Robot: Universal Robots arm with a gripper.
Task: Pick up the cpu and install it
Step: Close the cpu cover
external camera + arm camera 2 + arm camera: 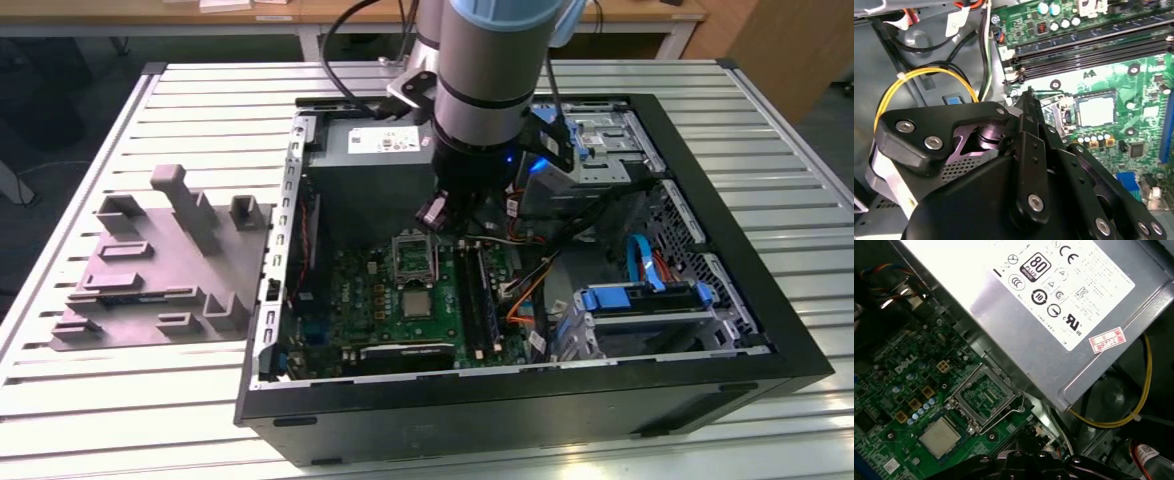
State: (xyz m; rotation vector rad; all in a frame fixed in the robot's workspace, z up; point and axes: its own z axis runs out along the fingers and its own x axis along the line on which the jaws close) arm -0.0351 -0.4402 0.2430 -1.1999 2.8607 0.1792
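The cpu (419, 303) is a small silvery-beige square lying flat on the green motherboard (360, 300), inside the open black computer case. It sits right beside the metal-framed socket (414, 258), whose frame stands open; both wrist views show the cpu (940, 437) (1096, 110) as well. My gripper (449, 224) hangs inside the case just above the socket's edge, on the side away from the cpu. It is not touching the chip. In the first wrist view the open socket (985, 397) lies between the gripper (1026, 455) and the cpu.
A grey power supply (1054, 300) stands close beside the socket, with a yellow cable (1134, 415) looping next to it. Dark memory slots (1094, 50) run alongside the socket. Blue-tabbed drive bays (641, 300) fill the exterior view's right. A grey moulded fixture (160, 270) lies on the slatted table.
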